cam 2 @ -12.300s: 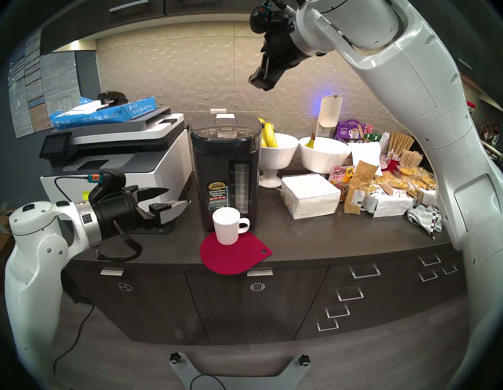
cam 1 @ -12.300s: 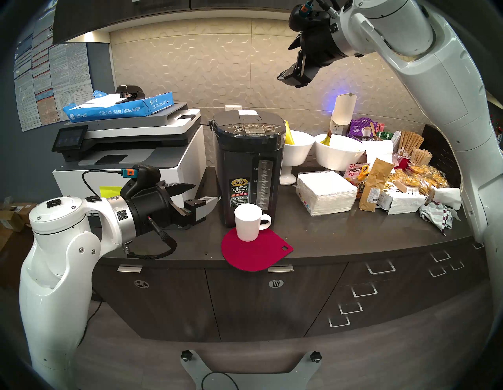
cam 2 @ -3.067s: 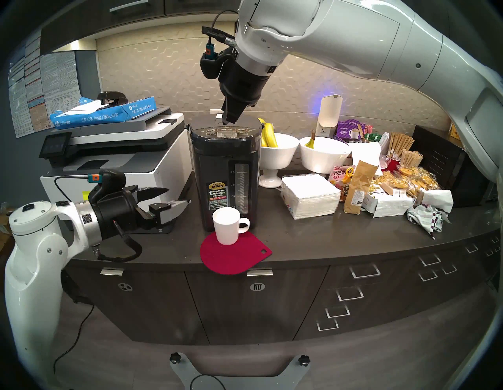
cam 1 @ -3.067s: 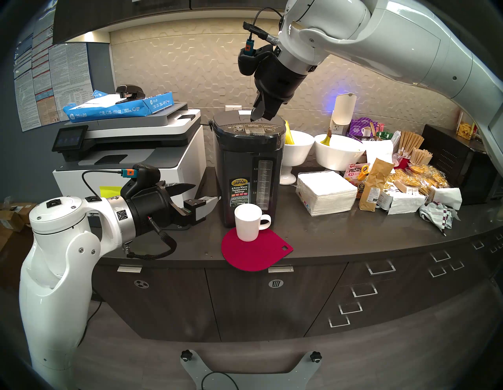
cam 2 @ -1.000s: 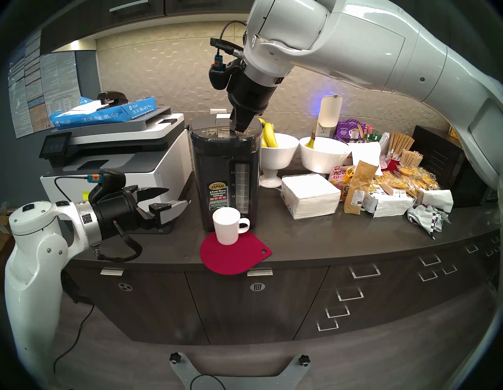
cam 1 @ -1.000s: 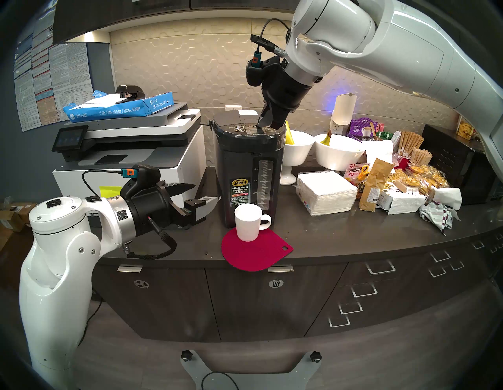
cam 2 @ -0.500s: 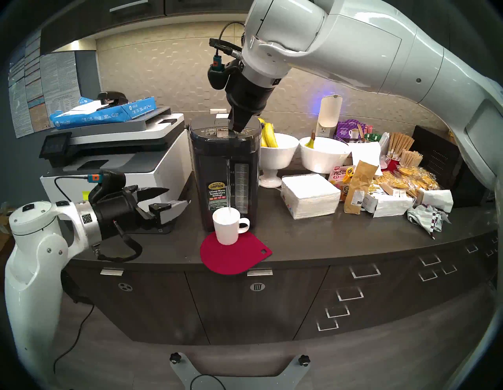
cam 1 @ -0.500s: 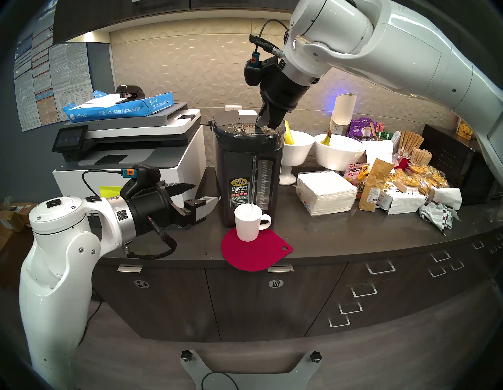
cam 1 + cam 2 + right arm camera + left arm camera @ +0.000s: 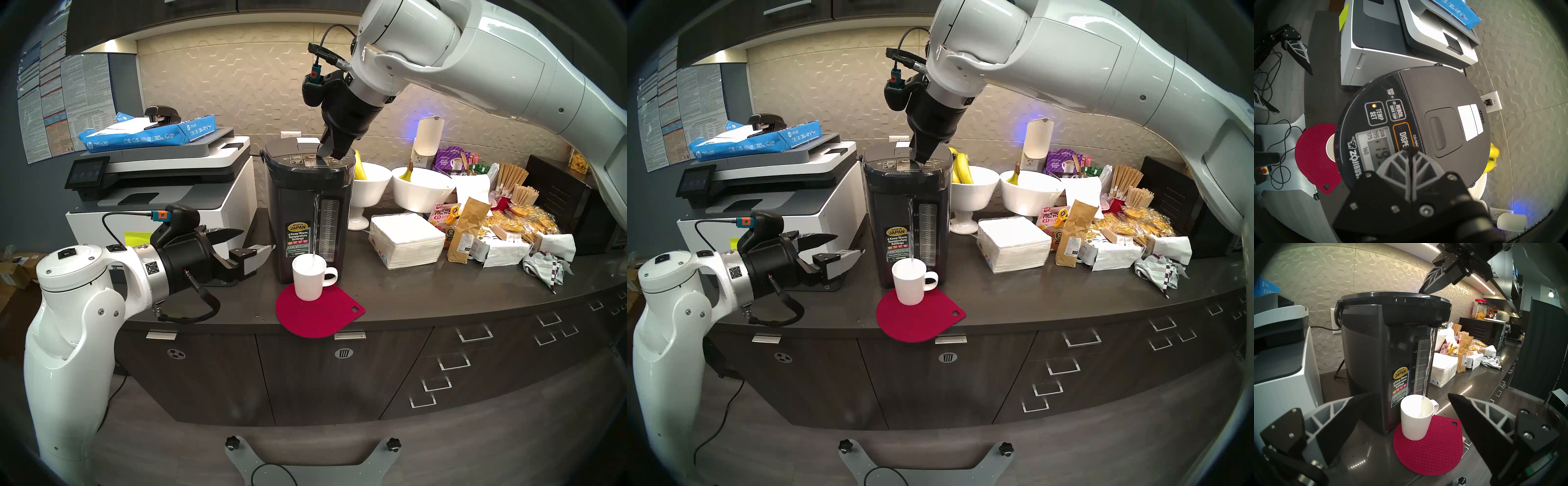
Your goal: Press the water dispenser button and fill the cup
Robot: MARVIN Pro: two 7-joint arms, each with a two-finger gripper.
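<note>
My right pincer (image 9: 1411,150), clenched, presses the button (image 9: 1402,135); water streams into the cup (image 9: 1416,419) (left pincer (image 9: 1407,412) released, at nine o'clock); filling remains.

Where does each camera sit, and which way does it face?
Head pair: high, looking down at the counter; both arms show.
Left wrist: low and level beside the water dispenser, facing the cup; open left gripper at the bottom corners.
Right wrist: above, looking down on the button; shut right gripper on it.
Shared: all see the red mat.
</note>
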